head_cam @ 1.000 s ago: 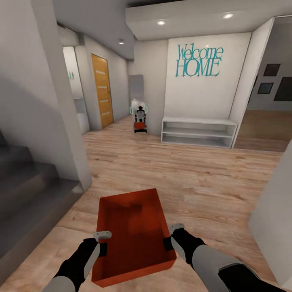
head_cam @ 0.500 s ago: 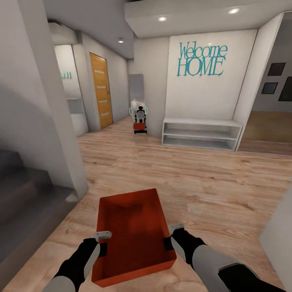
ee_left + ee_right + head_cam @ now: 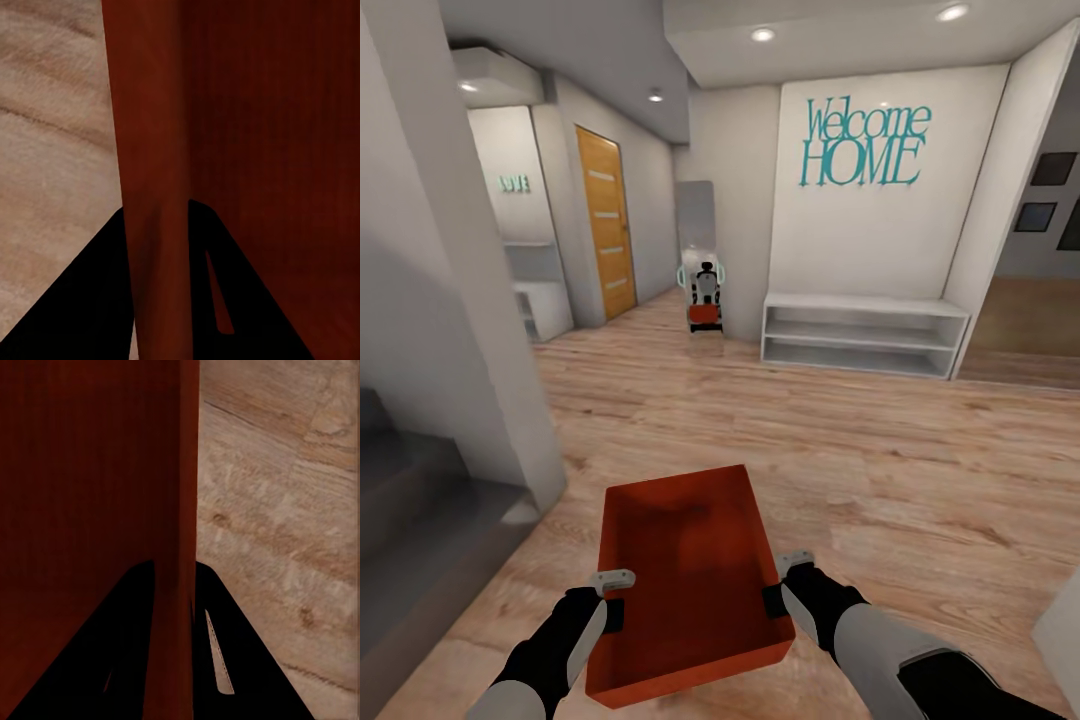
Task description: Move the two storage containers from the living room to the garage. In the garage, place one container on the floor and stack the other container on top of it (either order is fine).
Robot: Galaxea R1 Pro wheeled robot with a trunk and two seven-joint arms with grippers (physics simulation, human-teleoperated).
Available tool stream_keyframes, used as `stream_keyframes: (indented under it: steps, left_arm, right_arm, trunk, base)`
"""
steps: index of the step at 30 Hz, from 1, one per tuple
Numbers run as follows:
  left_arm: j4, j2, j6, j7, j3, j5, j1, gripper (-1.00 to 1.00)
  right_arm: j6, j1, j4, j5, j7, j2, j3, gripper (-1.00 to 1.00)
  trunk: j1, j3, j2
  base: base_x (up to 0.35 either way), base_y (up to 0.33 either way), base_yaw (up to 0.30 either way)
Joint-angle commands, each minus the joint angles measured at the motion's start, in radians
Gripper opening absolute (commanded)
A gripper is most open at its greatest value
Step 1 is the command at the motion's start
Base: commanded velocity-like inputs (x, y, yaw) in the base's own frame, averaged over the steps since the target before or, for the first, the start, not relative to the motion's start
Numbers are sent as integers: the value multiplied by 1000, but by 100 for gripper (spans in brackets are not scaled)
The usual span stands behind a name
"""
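Both grippers clamp one storage container point(image 3: 688, 575): our left gripper point(image 3: 612, 596) pinches its left wall and our right gripper point(image 3: 782, 584) its right wall, and each wrist view shows a smooth red wall point(image 3: 161, 187) running between dark fingers point(image 3: 127, 660). We carry the container just ahead of our trunk, above the light wood planks point(image 3: 860, 450), well short of the white shelf bench point(image 3: 865, 333) under the teal "Welcome HOME" lettering point(image 3: 865, 145). We judge this a transport leg, with the garage not yet reached. To do it well, we should keep both grips equally tight and the box level, roll smoothly, and steer wide of the pillar point(image 3: 460, 330) left of the container. A wooden door point(image 3: 605, 225) stands left of the bench; whether it leads to the garage we cannot tell. Against the picture a second ago, the whole view has shifted: the bench and lettering sit further right and larger, the grey steps at the left have slid toward the edge, while container and grippers hold the same place, so we have advanced and turned.
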Motion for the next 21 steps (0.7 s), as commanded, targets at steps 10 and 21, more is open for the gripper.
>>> stream_keyframes:
  steps: [10, 21]
  left_arm:
    - [0, 6, -4, -3, -17, 53, 1, -100]
    - [0, 6, -4, -3, -17, 53, 1, -100]
  right_arm:
    - [8, -9, -2, 14, 0, 0, 11, -100]
    - [8, -9, -2, 14, 0, 0, 11, -100]
  trunk:
    - [0, -1, 0]
    - [0, -1, 0]
  base:
    - [341, 0, 0]
    - [341, 0, 0]
